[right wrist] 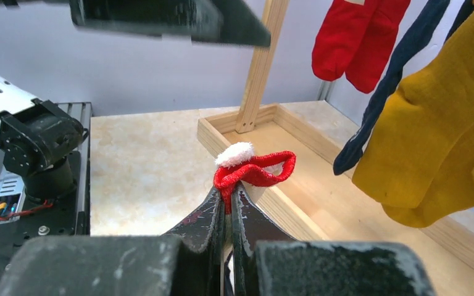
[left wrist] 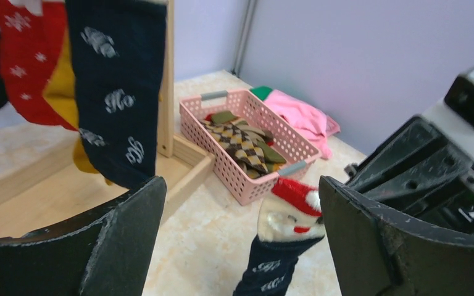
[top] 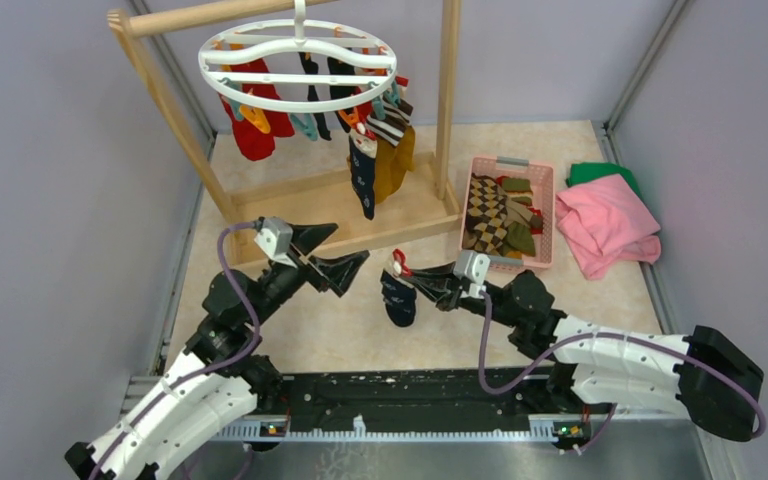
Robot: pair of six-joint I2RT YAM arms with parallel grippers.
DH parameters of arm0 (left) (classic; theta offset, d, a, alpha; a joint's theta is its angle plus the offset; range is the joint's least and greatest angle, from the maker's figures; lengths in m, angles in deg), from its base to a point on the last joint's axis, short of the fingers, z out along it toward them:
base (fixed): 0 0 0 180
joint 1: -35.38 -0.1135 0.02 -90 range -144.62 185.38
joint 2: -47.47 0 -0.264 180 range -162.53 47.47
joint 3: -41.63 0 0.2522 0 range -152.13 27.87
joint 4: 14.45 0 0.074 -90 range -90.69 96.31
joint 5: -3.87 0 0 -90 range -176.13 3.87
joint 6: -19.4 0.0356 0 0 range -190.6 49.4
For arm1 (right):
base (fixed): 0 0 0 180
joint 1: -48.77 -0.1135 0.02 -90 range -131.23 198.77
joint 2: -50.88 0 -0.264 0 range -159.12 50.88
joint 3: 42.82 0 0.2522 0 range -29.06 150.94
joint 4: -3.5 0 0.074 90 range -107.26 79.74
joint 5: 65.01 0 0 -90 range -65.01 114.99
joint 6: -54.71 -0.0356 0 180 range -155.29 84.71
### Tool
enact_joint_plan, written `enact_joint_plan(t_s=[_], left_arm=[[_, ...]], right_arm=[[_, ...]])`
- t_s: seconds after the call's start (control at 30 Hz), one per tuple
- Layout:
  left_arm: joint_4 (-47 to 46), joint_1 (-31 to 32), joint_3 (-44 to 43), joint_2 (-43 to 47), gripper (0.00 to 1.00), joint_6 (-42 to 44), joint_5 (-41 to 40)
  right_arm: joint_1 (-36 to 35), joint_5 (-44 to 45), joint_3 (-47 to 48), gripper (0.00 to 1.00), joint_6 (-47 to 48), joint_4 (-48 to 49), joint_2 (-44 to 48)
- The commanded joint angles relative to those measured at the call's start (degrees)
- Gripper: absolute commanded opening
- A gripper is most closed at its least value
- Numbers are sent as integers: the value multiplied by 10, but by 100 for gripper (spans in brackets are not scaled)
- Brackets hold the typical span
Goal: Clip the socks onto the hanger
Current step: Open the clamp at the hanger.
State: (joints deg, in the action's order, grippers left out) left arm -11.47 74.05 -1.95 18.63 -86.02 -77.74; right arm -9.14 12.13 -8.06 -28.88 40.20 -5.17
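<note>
Clamped tight in the right fingers (top: 412, 276): the red cuff of a navy sock (top: 398, 298), toe hanging down over the bench (top: 340, 330) between the two arms. Toe touching the bench or not: impossible to tell.

Spread wide and grasping nothing: the left fingers (top: 352, 242), level with the navy sock and just to its left, apart from it. From the left wrist, the navy sock framed in the gap between them, a snowman face showing under the red cuff.

Up on the top bar of the wooden rack (top: 165, 100), at the far side of the bench and left of centre: the hanger (top: 300, 62), well apart from the navy sock. Clipped under its ring: red socks (top: 255, 138), a navy patterned sock (top: 363, 180), a mustard sock (top: 397, 160).

Right of the rack, a pink basket (top: 550, 220) with argyle socks (top: 485, 215) and olive socks (top: 520, 238) inside. Just beside the basket, a pink cloth (top: 605, 225), with a green cloth (top: 600, 172) behind it.
</note>
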Motion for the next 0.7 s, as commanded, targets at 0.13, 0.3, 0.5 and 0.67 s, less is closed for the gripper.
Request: enact_joint_plan(t_s=[0.13, 0.3, 0.5, 0.67], left_arm=[[167, 0, -187, -39, 99, 10, -52], [221, 0, -291, -91, 98, -1, -104], [281, 0, -390, -143, 97, -30, -202], [340, 0, -463, -187, 99, -45, -283]], right_arm=[[-5, 17, -25, 0, 19, 40, 2], [3, 14, -38, 0, 9, 50, 6], [14, 14, -49, 0, -9, 57, 12], [27, 8, -54, 0, -26, 60, 17]])
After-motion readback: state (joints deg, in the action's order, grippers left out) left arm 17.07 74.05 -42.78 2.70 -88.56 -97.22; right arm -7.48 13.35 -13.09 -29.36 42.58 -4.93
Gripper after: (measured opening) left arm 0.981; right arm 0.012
